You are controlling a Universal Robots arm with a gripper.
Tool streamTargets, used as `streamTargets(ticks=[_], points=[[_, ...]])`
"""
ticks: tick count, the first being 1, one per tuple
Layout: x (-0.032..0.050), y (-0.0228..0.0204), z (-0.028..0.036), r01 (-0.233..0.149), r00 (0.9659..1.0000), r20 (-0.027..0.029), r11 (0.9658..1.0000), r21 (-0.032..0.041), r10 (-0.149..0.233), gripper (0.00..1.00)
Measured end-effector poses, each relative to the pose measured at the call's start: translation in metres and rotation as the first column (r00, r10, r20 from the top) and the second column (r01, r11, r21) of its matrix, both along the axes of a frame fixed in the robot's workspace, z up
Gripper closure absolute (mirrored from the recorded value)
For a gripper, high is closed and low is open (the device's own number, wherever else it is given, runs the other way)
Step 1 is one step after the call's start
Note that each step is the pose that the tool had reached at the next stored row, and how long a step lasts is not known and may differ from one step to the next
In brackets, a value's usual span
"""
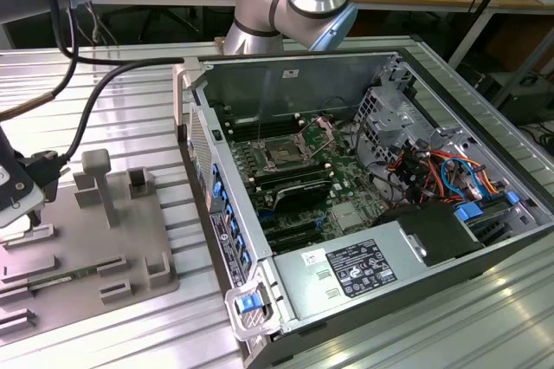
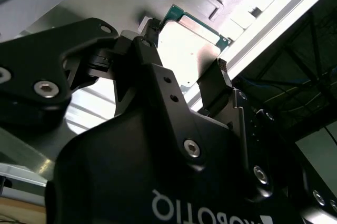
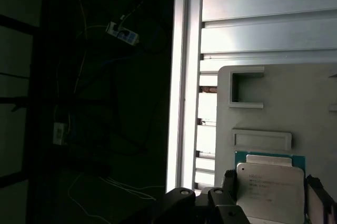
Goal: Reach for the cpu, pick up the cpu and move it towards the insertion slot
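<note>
Black gripper (image 2: 185,50) body looms close, astride the cpu (image 3: 271,190) at the grey tray (image 3: 279,98), gripping its edges; the insertion slot (image 1: 284,154) lies well apart

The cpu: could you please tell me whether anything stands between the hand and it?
Nothing visible does. In both wrist views the hand is right at the cpu, which it holds just above the tray, with no other object between them.
</note>
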State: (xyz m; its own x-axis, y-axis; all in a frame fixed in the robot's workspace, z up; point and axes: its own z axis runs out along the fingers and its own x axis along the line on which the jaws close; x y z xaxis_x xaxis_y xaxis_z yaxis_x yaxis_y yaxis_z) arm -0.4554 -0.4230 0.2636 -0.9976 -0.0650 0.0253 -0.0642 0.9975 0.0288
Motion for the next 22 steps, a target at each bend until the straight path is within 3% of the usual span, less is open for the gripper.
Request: streamTargets(ticks=[22], points=[[0.0004,-0.0008,0.0095,0.000,1.0000,-0.0021,1.0000,0.0020,0.000,0.45]])
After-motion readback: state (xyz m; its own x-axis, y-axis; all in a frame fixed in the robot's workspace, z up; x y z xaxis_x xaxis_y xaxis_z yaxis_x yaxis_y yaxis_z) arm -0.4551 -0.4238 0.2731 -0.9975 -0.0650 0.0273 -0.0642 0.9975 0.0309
